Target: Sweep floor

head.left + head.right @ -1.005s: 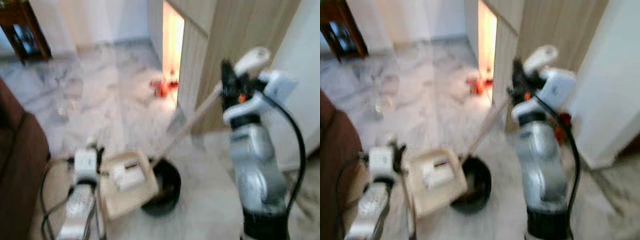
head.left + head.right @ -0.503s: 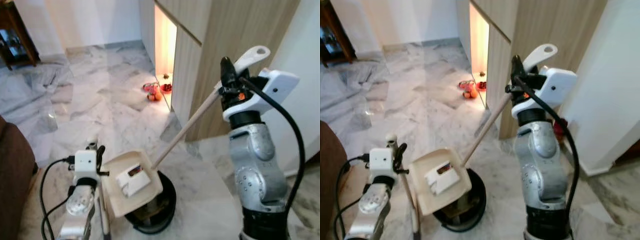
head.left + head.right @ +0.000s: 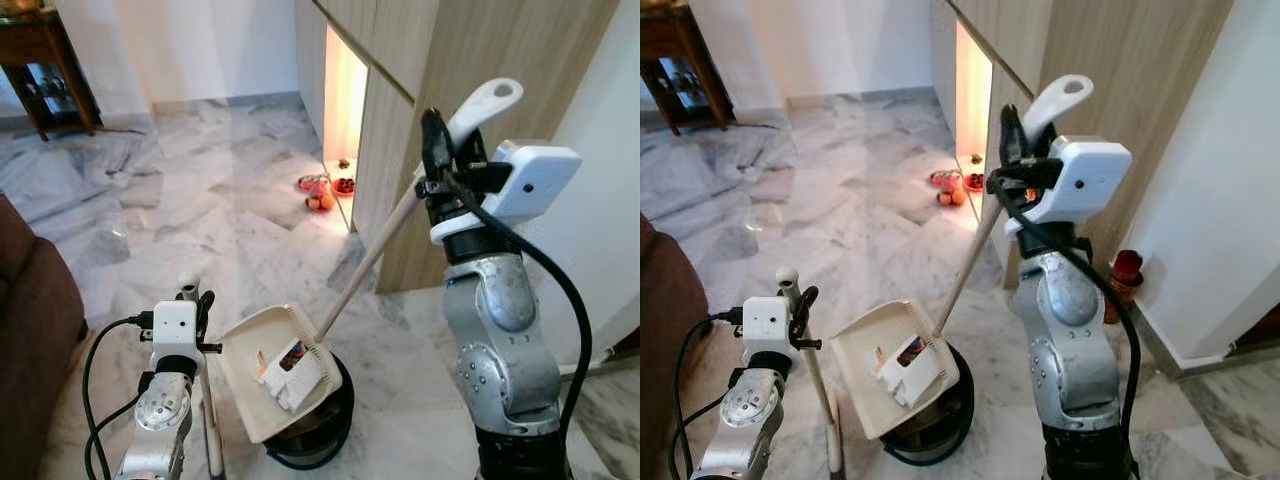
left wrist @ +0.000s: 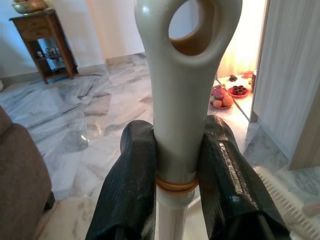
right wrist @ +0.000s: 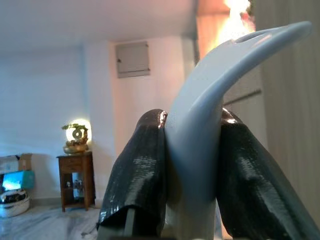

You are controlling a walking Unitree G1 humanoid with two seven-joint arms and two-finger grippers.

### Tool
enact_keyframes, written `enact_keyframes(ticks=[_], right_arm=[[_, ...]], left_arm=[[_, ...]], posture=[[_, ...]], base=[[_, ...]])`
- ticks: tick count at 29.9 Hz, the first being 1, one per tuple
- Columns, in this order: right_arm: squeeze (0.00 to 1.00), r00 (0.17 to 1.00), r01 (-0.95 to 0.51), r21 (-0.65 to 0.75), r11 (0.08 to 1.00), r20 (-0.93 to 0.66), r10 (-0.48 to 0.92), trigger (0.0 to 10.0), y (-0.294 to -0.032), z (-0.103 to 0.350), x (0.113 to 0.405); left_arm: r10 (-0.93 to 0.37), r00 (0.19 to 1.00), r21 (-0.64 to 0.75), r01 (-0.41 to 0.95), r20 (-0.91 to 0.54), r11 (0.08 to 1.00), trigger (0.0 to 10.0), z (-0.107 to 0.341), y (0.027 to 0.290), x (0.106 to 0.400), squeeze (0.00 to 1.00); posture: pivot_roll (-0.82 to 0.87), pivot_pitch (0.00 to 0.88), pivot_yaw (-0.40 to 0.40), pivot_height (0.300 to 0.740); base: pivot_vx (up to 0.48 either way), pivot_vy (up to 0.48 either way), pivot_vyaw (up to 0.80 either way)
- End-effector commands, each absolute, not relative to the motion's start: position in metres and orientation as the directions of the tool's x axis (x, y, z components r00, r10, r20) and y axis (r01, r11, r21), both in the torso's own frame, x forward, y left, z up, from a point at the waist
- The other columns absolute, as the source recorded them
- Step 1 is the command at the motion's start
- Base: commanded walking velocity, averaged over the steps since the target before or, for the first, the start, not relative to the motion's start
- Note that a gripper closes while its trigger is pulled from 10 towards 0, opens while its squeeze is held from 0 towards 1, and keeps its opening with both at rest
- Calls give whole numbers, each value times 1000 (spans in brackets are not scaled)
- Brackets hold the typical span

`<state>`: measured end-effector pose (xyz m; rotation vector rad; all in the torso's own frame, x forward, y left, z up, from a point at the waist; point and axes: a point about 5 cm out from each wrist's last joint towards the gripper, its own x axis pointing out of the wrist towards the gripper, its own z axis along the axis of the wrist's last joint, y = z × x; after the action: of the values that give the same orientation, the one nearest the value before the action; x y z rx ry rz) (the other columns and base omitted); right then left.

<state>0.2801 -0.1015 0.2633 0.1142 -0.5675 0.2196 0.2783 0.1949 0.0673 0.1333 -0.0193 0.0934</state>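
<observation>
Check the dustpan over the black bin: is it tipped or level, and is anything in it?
Tipped. The dustpan slopes down toward the black bin, with white scraps gathered at its lower edge. The right claw holds its long handle.

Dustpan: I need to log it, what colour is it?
Cream, the dustpan tilted above a black bin; clearest in the left eye view.

Two claws [image 3: 436,135] [image 3: 198,303], one dustpan [image 3: 275,370], one broom [image 4: 181,100], one bin [image 3: 335,425]

Glossy veined marble floor [image 3: 200,220], smooth cream plastic dustpan [image 3: 275,370], matt wood-grain cabinet [image 3: 470,60]
</observation>
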Motion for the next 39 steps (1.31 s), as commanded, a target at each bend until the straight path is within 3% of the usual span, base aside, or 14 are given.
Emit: enact_keyframes(ticks=[1,25,39], right_arm=[[0,755,-239,26,971,633,169,10000,-100,280,270],[0,622,-319,-180,930,701,349,10000,-59,283,246],[0,485,-441,-242,864,746,456,10000,-29,292,222]], left_arm=[[77,994,140,-88,82,986,10000,78,193,281,0],[75,993,135,-86,88,987,10000,78,192,281,0],[62,993,145,-76,98,987,10000,79,189,282,0]], posture=[[119,0,16,740],[119,2,12,740],[120,1,8,740]], base=[[0,0,0],[0,0,0],[0,0,0]])
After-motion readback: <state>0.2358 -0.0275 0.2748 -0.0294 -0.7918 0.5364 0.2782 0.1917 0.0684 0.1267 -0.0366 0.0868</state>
